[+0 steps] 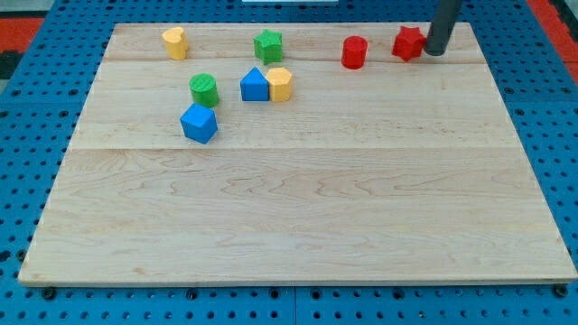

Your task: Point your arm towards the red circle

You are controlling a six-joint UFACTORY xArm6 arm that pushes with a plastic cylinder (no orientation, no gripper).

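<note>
The red circle (354,52), a short red cylinder, stands near the top of the wooden board (298,208), right of centre. A red star-shaped block (408,43) sits just to its right. My tip (434,52) is at the view's top right, touching or almost touching the right side of the red star, with the star between it and the red circle. The dark rod runs up out of the view's top edge.
A yellow block (175,42) and a green star-like block (268,46) lie along the top. A green cylinder (204,89), a blue triangular block (255,86), a yellow hexagonal block (280,84) and a blue cube (199,123) cluster left of centre.
</note>
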